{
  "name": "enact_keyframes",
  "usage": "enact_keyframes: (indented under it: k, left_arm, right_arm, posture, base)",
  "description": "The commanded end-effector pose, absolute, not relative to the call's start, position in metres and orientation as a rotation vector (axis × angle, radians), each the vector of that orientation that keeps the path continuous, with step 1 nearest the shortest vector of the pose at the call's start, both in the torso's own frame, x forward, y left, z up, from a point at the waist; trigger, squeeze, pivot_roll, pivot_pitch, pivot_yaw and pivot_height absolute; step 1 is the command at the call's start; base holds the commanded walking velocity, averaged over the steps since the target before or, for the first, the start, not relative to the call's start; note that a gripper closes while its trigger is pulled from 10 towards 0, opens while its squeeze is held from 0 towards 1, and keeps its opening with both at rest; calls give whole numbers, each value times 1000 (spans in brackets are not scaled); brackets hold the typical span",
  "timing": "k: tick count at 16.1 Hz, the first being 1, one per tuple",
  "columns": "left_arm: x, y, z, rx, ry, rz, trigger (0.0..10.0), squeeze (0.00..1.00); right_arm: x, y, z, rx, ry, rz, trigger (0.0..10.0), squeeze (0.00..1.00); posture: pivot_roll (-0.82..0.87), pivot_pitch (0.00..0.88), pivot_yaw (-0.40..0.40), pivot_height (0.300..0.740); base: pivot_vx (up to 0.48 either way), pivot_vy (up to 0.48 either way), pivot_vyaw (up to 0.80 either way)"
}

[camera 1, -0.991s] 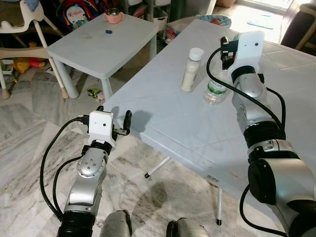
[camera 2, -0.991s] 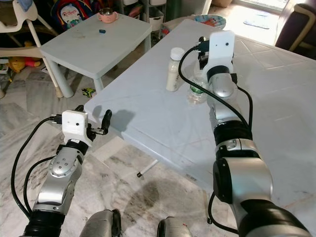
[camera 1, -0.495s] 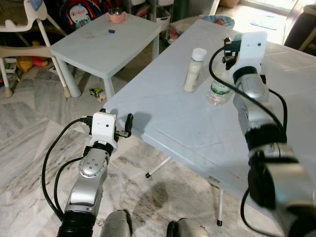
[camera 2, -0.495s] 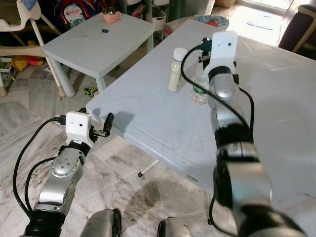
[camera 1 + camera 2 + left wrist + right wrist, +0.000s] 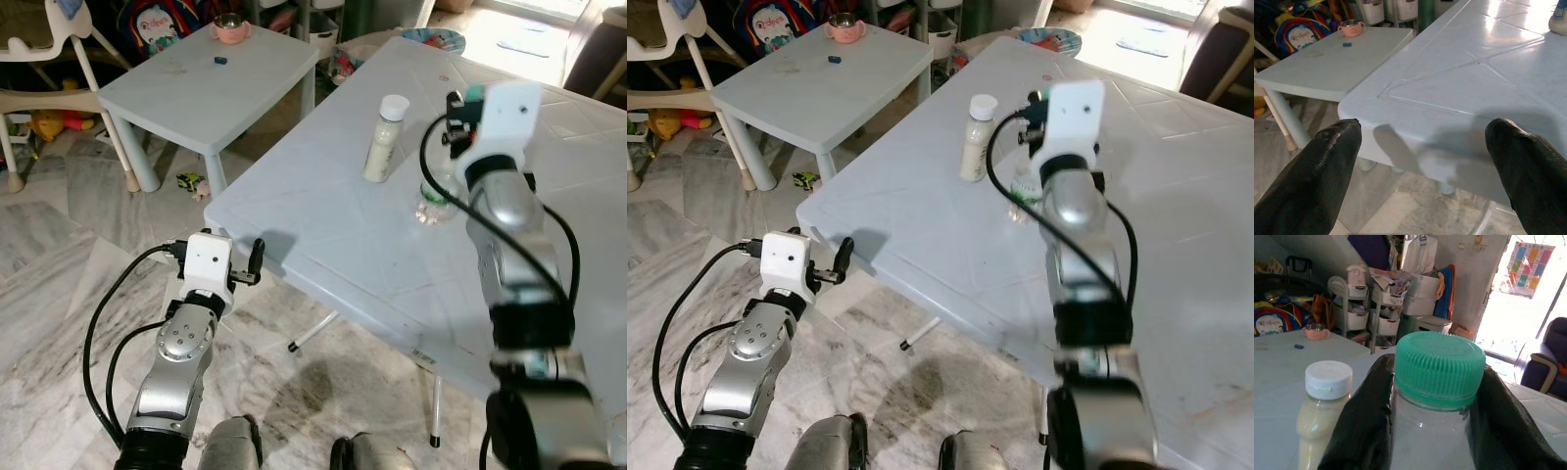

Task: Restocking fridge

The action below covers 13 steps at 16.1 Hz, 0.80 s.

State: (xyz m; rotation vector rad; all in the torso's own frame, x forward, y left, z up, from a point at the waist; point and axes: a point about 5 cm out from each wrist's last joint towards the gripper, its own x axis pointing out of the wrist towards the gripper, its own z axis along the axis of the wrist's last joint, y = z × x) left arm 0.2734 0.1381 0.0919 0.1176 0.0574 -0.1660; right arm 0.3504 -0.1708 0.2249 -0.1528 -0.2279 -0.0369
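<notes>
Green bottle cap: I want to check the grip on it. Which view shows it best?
The right wrist view: the green cap sits close up, with the right end effector fingers pressed on the water bottle neck either side. In the eye views the wrist housing hides part of the cap; the bottle's lower body shows on the table.

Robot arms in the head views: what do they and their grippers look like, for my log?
Both arms are silver metal with rounded, segmented joints and darker bands. Loose black cables loop alongside each. A white boxy housing sits at each wrist. The left gripper and the right gripper each have two long black fingers, thick with a matte, slightly textured surface.
</notes>
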Motion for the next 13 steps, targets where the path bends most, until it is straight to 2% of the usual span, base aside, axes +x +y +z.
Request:
enact_keyframes:
  k: [1, 2, 3, 6, 8, 11, 13]
  left_arm:
    - [272, 137, 92, 125, 64, -175, 10000, 0]
    - [273, 136, 91, 125, 67, -177, 10000, 0]
    - [275, 135, 92, 125, 67, -180, 10000, 0]
    - [280, 127, 98, 126, 49, -207, 10000, 0]
    - [284, 134, 99, 134, 47, -170, 10000, 0]
    - [285, 138, 96, 129, 55, -146, 10000, 0]
    - [285, 136, 96, 121, 50, -141, 10000, 0]
  right_arm:
    - [346, -169, 191, -134, -63, -10, 4431, 0]
    - [344, -166, 190, -119, -64, 8, 9137, 0]
    - [343, -162, 192, -118, -83, 36, 10000, 0]
    - [337, -145, 201, -232, -141, 184, 10000, 0]
    - [326, -134, 194, -210, -113, 289, 10000, 0]
    - [314, -126, 188, -235, -135, 364, 10000, 0]
    - [312, -126, 184, -199, -145, 342, 10000, 0]
  posture:
    - [31, 114, -18, 740]
    - [29, 113, -18, 740]
    - [28, 113, -12, 740]
    - [33, 110, 0, 740]
    - [32, 108, 0, 740]
    - [20, 96, -8, 740]
    - [23, 90, -23, 740]
  base:
    - [0, 0, 0]
    - [0, 0, 0]
    - [0, 0, 0]
    - [-80, 0, 0]
    - [-264, 0, 0]
    - [-280, 0, 0]
    - [-281, 0, 0]
